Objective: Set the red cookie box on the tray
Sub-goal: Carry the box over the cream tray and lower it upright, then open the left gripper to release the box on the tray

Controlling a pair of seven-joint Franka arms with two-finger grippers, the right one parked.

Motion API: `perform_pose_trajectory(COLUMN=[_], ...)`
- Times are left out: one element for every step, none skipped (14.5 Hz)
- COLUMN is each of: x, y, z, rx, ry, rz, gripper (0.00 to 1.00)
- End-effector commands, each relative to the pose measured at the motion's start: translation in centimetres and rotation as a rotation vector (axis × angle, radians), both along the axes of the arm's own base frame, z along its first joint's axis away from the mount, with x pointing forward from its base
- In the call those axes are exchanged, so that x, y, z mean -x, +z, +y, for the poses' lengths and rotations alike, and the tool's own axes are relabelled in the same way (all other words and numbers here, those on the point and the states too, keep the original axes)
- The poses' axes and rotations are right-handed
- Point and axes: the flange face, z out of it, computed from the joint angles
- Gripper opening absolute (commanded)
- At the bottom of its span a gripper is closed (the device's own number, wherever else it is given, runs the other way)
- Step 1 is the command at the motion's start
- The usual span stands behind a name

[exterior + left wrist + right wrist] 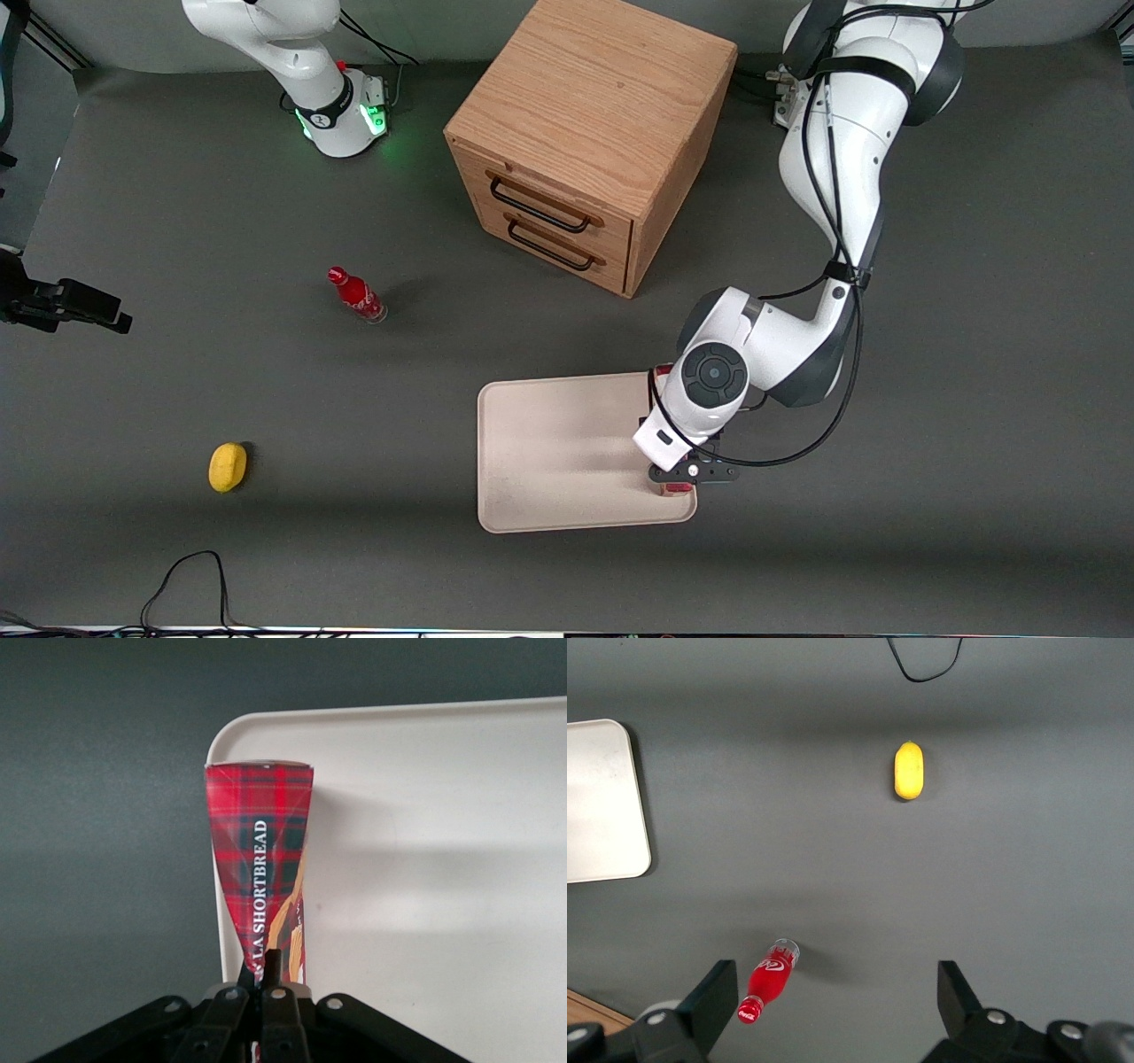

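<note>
Claw clamped on red cookie box, held upright at tray edge nr the working arm; release left.

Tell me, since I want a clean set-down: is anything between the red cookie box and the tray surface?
Nothing visible. The end effector grips the red cookie box, which stands up from the tray at its edge toward the working arm's end. The tray beside the box is bare; the wooden cabinet, bottle and yellow object sit well away.

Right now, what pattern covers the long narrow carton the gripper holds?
Red tartan plaid on the red cookie box, in the gripper; wrist view.
</note>
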Motion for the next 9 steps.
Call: perform_pose_trajectory(x=[-0.2, -0.2, -0.2, -0.1, 0.0, 0.0, 0.3, 0.7, 1.1], y=[0.3, 0.2, 0.3, 0.5, 0.9, 1.9, 3.5, 5.1, 7.6], z=[-0.2, -0.1, 0.0, -0.1, -0.2, 0.0, 0.2, 0.5, 1.1], rx=[-0.004, -0.007, -0.009, -0.017, -0.03, -0.035, -0.047, -0.067, -0.078], ry=[0.009, 0.008, 0.007, 0.003, -0.004, -0.002, -0.001, -0.004, 0.001], rz=[-0.029, -0.029, -0.028, -0.031, -0.031, -0.031, -0.019, 0.009, 0.026], gripper=[0.0, 0.13, 0.69, 0.94, 1.0, 1.0, 1.0, 1.0, 1.0])
